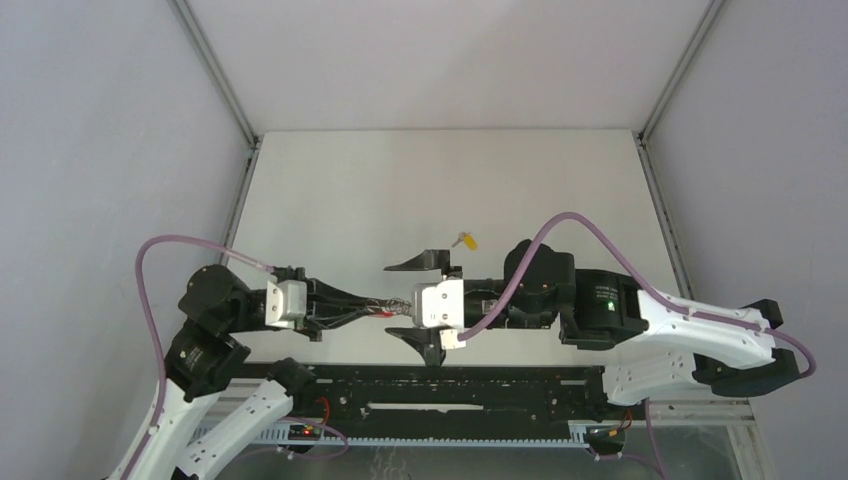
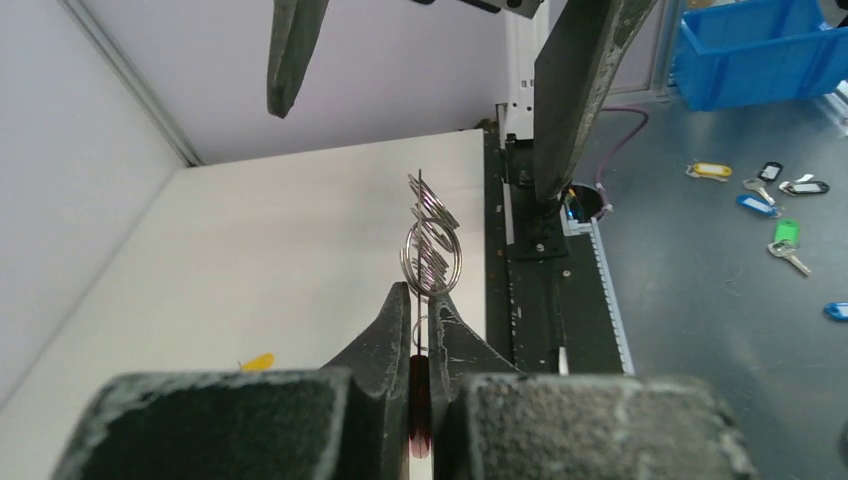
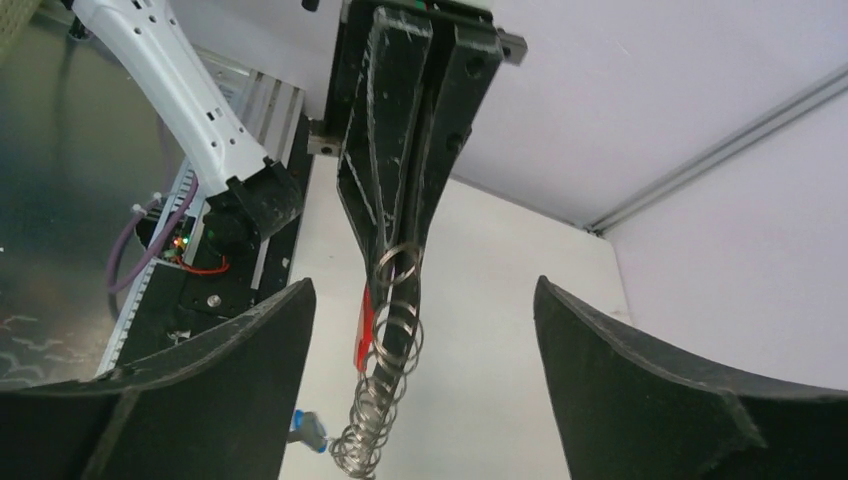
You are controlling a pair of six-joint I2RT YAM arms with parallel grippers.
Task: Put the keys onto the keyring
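My left gripper (image 1: pixel 372 306) (image 2: pixel 421 295) is shut on the keyring's red tag (image 2: pixel 420 400) (image 3: pixel 366 325). The keyring (image 1: pixel 392 306), a chain of several grey metal rings (image 2: pixel 430 240) (image 3: pixel 385 390), sticks out past the fingertips. My right gripper (image 1: pixel 390 300) (image 3: pixel 422 285) faces it, wide open, one finger on each side of the rings and nothing held. The blue-headed key (image 3: pixel 305 430) lies on the table below, apart from the chain. The yellow key (image 1: pixel 465 241) (image 2: pixel 257 362) lies alone on the table behind the right gripper.
A black rail (image 1: pixel 450 385) runs along the table's near edge under both grippers. The left wrist view shows a blue bin (image 2: pixel 760 50) and several tagged keys (image 2: pixel 775 190) on the floor beyond the table. Grey walls enclose the table (image 1: pixel 400 190) on three sides.
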